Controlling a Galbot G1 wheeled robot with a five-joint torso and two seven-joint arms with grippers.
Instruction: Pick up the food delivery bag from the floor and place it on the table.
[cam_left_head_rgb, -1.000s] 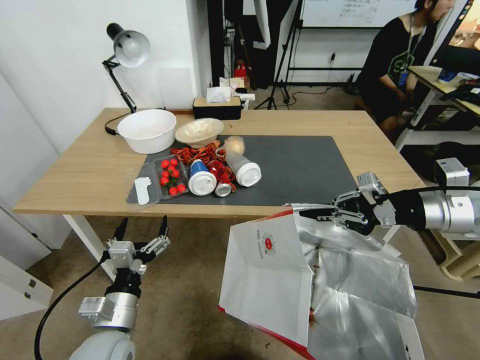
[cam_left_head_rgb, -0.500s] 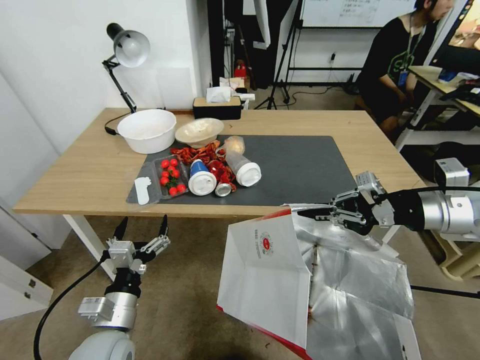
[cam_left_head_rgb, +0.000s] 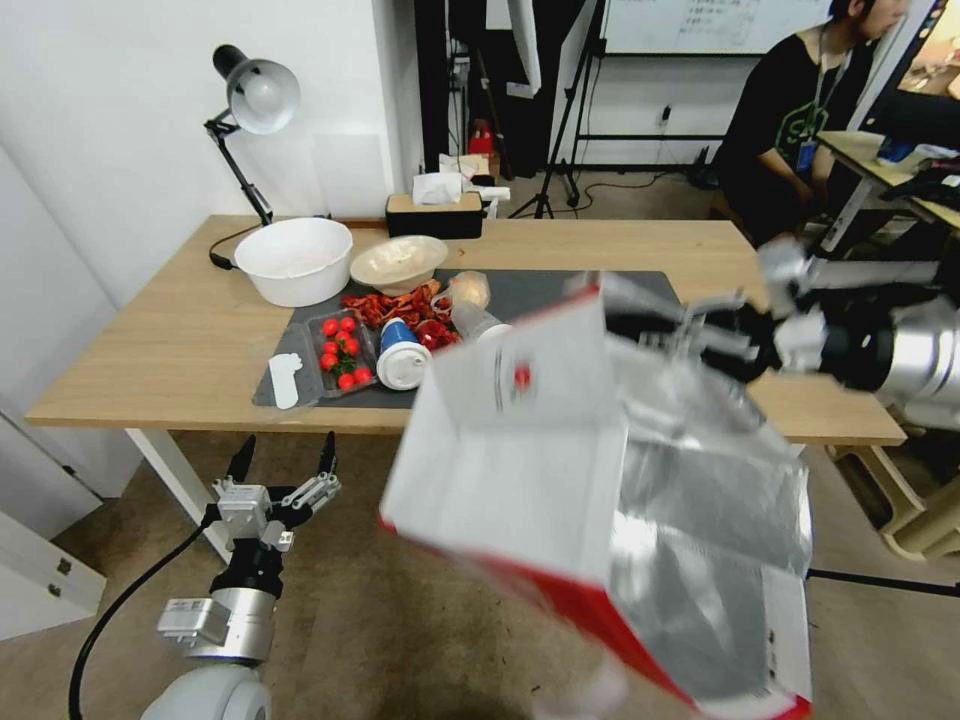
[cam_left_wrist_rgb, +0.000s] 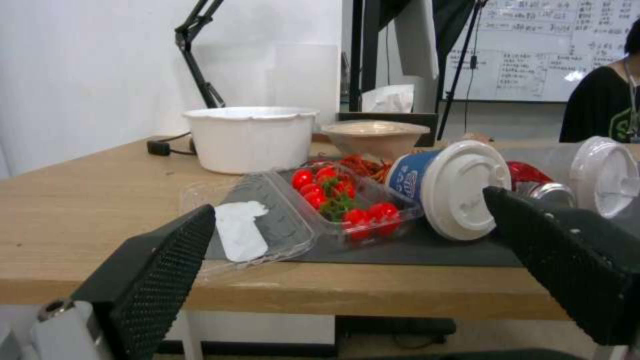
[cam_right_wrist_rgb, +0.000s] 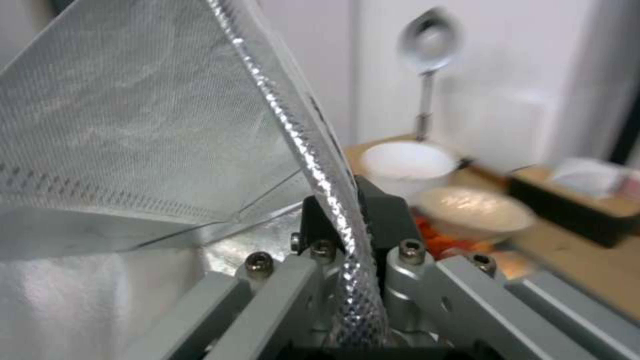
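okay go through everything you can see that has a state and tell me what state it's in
Delivery bag: lifted, tilted, mouth open.
Right gripper: shut on the bag's rim.
Left gripper: open, empty, low before the table.
Blue cup: lidded, on its side.
Tomato box: lid open.
White bowl: upright.

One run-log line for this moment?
phase: lift | right tool: shut on bag rim, bag airborne at table edge | left tool: open, idle, low
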